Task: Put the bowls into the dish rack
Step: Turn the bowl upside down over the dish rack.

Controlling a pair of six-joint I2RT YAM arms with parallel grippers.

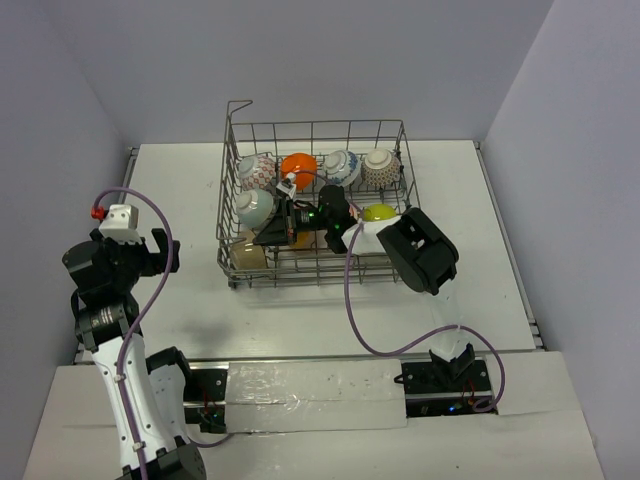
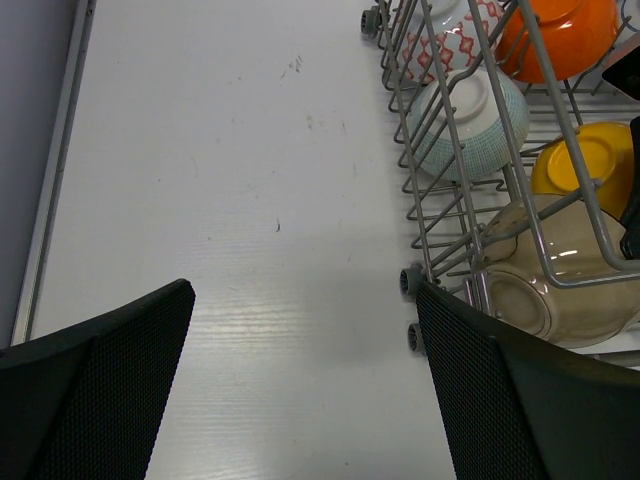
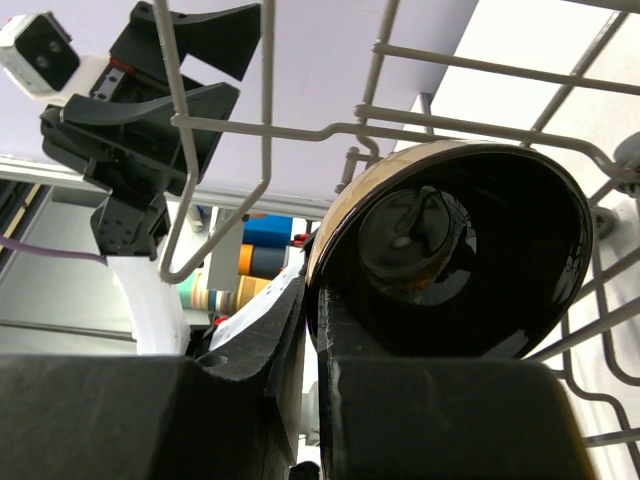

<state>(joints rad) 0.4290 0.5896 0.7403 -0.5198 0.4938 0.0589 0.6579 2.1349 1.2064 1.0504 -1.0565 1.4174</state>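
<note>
Open table lies left of the dish rack; inside, bowls and the right arm crowd it.

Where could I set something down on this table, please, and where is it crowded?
The table is bare between the dish rack and the left arm, and in front of the rack, apart from a purple cable. Crowded: bowls fill the rack's back row and left side, and the right arm reaches in, its pincer shut on a black bowl.

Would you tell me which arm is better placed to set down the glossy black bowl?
Right: the right fingers grip the glossy black bowl inside the dish rack; the left fingers hang open and empty over the table beside it.
</note>
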